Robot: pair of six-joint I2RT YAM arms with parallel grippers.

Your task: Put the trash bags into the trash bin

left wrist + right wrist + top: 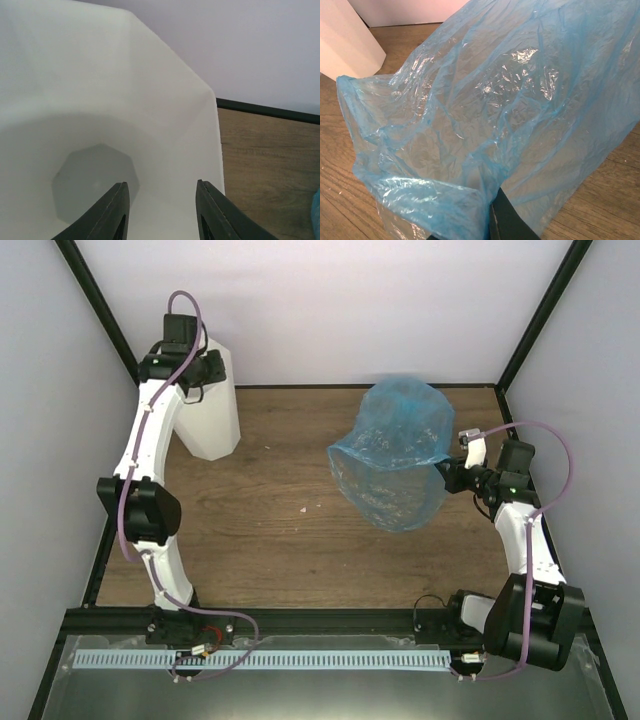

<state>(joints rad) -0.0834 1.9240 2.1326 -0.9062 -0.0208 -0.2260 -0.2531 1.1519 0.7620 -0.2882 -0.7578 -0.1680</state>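
While the trash bag (pixel 395 455) is hanging billowed above the surface (pixel 270 540), well apart from the trash bin (pixel 215 405) at the far left, you are risking a snag: the thin film could be catching the rim or slipping free in transit. The right tool (pixel 447 472) is pinching the bag's right edge, pressed together on it. The left tool (pixel 160 200) is hovering spread over the bin's mouth, holding nothing.

The trash bin (pixel 215 412) is white, translucent and faceted, tapering from a wider rim. It stands upright, mouth up, at the far left of the worktop (pixel 270 550). The trash bag (pixel 395 455) is wrinkled, glossy light-blue film, billowed open at the right, its right edge pinched in the right tool (pixel 447 469).
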